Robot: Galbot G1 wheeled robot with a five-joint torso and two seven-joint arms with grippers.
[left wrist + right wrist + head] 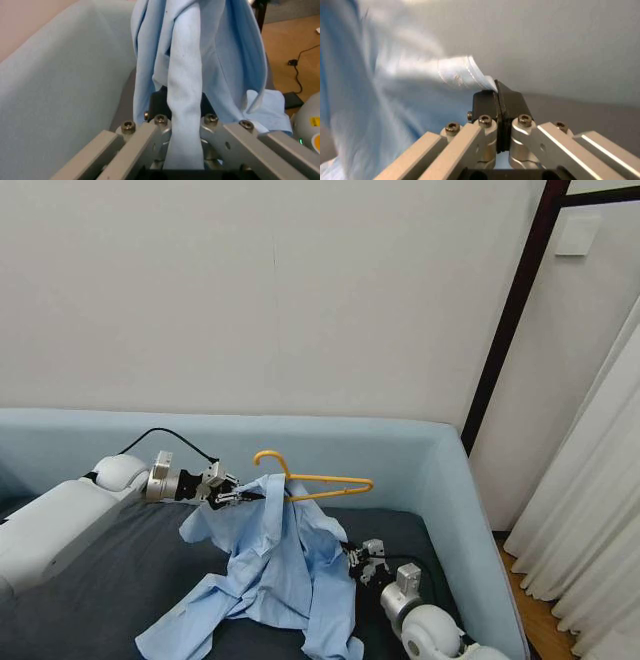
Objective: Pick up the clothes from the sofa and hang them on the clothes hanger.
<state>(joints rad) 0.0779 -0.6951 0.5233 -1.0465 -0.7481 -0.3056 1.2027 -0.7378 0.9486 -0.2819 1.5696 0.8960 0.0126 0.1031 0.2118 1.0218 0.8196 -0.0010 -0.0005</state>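
A light blue shirt (272, 565) hangs from a yellow hanger (325, 478) above the sofa, and its lower part pools on the dark seat. My left gripper (236, 498) is shut on the shirt near the collar, beside the hanger's hook. In the left wrist view a fold of the shirt (184, 75) runs between the closed-in fingers (160, 99). My right gripper (355, 558) is lower and to the right, shut on the shirt's edge. In the right wrist view its black pads (485, 101) meet on a corner of the shirt (462, 73).
The sofa has a pale blue backrest (100, 435), a right armrest (470, 520) and a dark grey seat (100, 580). A white wall rises behind. A dark door frame (510, 310) and white curtains (590, 510) stand on the right.
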